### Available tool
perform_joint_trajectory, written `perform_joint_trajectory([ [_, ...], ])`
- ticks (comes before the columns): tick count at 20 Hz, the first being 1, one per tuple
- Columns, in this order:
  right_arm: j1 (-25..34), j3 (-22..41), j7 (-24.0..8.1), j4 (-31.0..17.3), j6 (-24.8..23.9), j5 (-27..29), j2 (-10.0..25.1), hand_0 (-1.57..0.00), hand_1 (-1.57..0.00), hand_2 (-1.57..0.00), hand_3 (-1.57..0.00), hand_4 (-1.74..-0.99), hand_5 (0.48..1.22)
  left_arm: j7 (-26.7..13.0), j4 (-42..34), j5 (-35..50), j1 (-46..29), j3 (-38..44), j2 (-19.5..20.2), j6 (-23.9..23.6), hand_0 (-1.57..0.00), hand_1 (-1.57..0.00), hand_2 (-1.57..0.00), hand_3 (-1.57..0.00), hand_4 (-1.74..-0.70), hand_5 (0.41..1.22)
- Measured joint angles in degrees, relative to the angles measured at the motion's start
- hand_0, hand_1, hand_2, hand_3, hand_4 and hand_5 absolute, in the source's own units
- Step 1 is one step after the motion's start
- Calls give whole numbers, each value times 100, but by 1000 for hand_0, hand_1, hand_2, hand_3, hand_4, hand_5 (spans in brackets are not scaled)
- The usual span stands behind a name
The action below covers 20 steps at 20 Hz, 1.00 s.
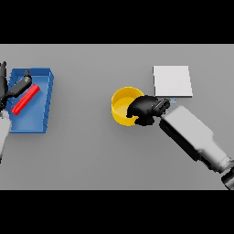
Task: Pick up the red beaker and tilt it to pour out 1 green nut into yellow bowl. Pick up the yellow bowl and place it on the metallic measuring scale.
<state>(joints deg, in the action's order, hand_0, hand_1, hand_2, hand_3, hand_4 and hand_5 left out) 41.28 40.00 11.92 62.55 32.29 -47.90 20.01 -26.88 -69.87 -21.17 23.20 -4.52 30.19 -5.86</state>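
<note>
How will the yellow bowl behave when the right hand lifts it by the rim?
The yellow bowl looks like a thin-walled, rigid, open cup, so probably light and stiff. The right hand curls over one side of the rim only, so it may tilt when lifted. Whether it holds a nut cannot be told.

table (91,151): plain grey | bowl (121,106): yellow | beaker (25,101): red | bin (39,119): blue | scale (172,81): pale, perhaps metallic grey | hands (146,109): dark | right forearm (194,137): white and grey
</note>
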Motion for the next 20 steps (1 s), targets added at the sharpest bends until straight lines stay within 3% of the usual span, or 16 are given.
perform_joint_trajectory([
  [3, -37, -5, -147, 109, -26, 77, 22, -1521, -1520, -1298, -1396, -1721, 1208, -28, 111, -21, 61, 0, -11, -15, 1, 1, 1, 1, -732, 685],
  [5, -20, -12, -6, 268, -16, 104, 159, -1539, -1539, -1330, -1376, -1728, 1212, -2, 66, -21, 44, 13, -9, -46, 1, 1, 1, 1, -730, 687],
  [10, 127, -281, -392, 689, 295, 270, 283, -1561, -1560, -1413, -1252, -1737, 1218, -56, 50, -37, 122, -1, 9, -14, 1, 1, 1, 1, -736, 695],
  [14, 139, -511, -627, 1096, 384, 338, 537, -1567, -1567, -1436, -1260, -1739, 1220, -10, 44, -5, 108, 8, 24, 26, 1, 1, 1, 1, -737, 697],
  [17, 183, -657, -708, 1105, 339, 395, 502, -1569, -1569, -1439, -1376, -1740, 1220, -8, 13, 30, 88, 53, 40, 9, 1, 1, 1, 1, -746, 697],
  [20, 250, -866, -930, 1029, 324, 438, 517, -1570, -1570, -1482, -1283, -1741, 1220, -106, -45, -18, 67, 11, 27, 1, 1, 1, 1, 1, -742, 704],
])
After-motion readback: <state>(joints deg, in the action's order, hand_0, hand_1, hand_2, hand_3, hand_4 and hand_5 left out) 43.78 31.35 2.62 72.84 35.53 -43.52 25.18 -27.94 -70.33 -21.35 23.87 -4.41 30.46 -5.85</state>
